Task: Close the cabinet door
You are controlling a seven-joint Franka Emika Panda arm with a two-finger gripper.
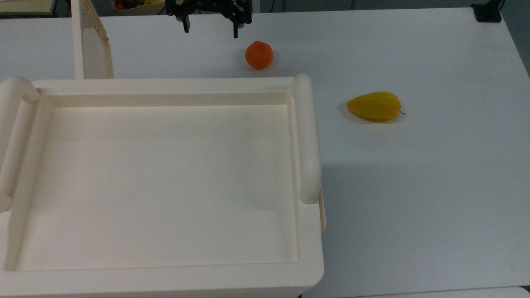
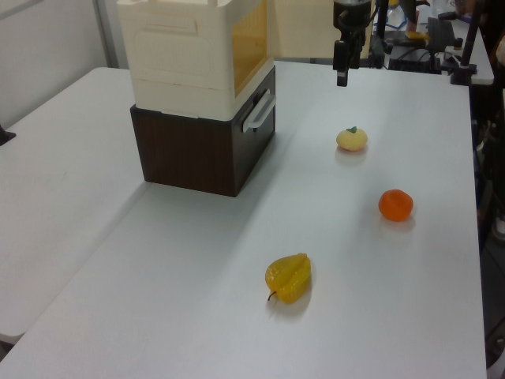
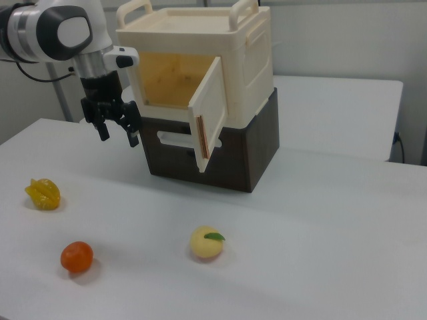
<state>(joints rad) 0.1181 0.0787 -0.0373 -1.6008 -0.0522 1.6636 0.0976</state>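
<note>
The top view's upper edge cuts off the claw [image 1: 210, 30] and cabinet door [image 1: 92, 45].

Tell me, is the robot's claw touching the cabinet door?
Apart. In the right view the end effector hangs open to the right view's left of the cabinet door, with the open cabinet front between them.
</note>
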